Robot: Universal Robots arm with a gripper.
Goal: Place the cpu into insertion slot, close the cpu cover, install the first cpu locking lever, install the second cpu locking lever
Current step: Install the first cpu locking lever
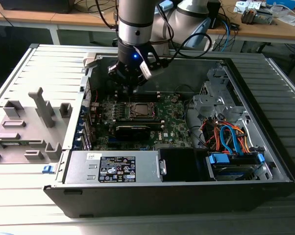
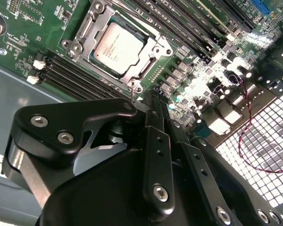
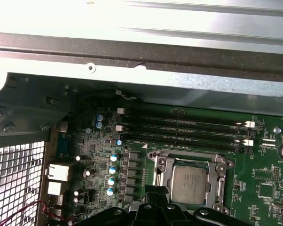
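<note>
Hovering just above the socket, the gripper [image 1: 130, 89] is working the lever stage: the cpu [image 2: 119, 48] is already sitting in the insertion slot [image 3: 156, 175] with the cpu cover [image 2: 153, 61] lying closed around it. Its fingers look drawn together at a thin wire lever [image 2: 132, 92], though whether they grip it is uncertain. Fine downward alignment seems required. The chip's silver top is lying flat and square.

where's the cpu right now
The cpu sits in the insertion slot, framed by the closed cpu cover, beside the long memory slots.
</note>
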